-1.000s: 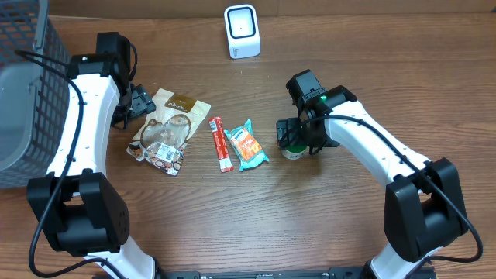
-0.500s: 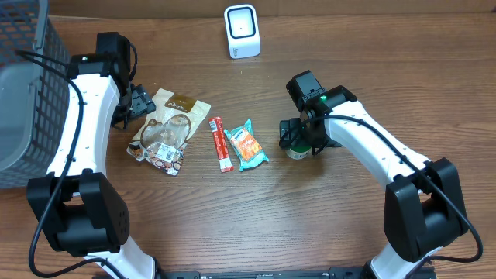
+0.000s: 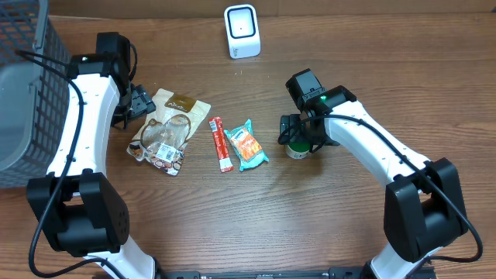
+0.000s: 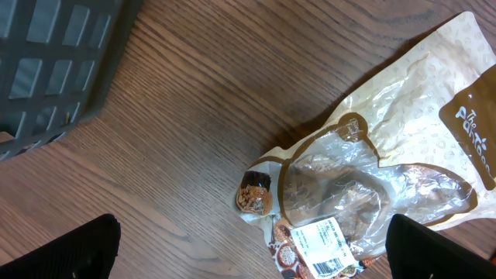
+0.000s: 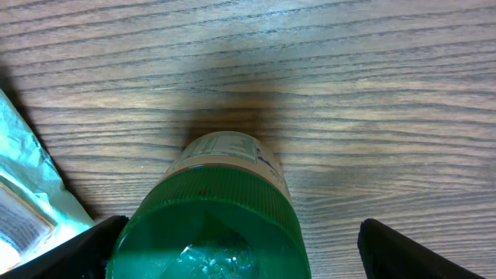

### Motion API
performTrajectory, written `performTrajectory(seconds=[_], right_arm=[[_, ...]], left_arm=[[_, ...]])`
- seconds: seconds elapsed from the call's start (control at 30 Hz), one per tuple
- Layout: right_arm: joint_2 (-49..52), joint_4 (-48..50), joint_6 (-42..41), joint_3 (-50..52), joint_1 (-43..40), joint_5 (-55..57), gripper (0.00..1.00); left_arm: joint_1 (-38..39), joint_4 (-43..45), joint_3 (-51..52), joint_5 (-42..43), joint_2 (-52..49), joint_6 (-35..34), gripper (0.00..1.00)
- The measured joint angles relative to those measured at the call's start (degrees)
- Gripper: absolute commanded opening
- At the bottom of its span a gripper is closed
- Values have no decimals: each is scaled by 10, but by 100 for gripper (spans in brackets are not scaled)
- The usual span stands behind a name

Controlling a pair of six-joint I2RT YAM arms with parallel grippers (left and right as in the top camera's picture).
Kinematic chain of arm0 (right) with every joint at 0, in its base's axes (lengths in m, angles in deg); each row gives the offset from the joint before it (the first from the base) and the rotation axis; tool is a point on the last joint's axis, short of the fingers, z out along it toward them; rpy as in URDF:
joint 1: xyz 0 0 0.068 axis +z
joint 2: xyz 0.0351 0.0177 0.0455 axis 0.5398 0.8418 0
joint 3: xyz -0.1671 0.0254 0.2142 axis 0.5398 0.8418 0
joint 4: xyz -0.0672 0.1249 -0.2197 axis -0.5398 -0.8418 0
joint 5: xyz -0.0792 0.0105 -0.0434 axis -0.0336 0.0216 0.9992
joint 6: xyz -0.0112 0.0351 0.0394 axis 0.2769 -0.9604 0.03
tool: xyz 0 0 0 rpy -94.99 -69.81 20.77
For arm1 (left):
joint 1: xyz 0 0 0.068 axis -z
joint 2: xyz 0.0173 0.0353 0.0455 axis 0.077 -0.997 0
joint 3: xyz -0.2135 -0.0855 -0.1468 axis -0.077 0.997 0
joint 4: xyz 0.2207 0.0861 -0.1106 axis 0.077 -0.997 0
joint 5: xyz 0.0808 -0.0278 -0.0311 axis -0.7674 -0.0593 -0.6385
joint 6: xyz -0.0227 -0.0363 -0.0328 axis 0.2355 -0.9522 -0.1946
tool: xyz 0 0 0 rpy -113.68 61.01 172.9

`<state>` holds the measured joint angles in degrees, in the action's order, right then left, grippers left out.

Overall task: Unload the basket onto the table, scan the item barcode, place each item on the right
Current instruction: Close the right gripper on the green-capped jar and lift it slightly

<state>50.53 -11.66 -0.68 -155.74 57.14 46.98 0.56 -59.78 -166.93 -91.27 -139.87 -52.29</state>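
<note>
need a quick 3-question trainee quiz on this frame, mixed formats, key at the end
1. Multiple choice: what stands between the fingers of the right gripper? A) red stick packet B) green-capped bottle C) snack pouch
2. True or false: the left gripper is shut on the snack pouch.
3. Count: how many packets lie between the basket and the bottle?
Key: 1 B. 2 False: the left gripper is open and holds nothing, above the snack pouch. 3 Three.
</note>
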Motion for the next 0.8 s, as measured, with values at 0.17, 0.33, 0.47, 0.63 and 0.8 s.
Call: performTrajectory(seconds=[0.17, 0.33, 0.47, 0.63, 0.8], right_arm=[[0, 1, 0, 0, 0, 0, 93], [0, 6, 0, 0, 0, -1, 92], [14, 13, 0, 0, 0, -1, 92], [26, 14, 0, 0, 0, -3, 90], [27, 19, -1, 2, 0, -7, 89]], left_arm=[[0, 0, 0, 0, 0, 0, 100], [0, 0, 0, 0, 0, 0, 100], [0, 0, 0, 0, 0, 0, 100], [0, 0, 0, 0, 0, 0, 100], [0, 0, 0, 0, 0, 0, 100]])
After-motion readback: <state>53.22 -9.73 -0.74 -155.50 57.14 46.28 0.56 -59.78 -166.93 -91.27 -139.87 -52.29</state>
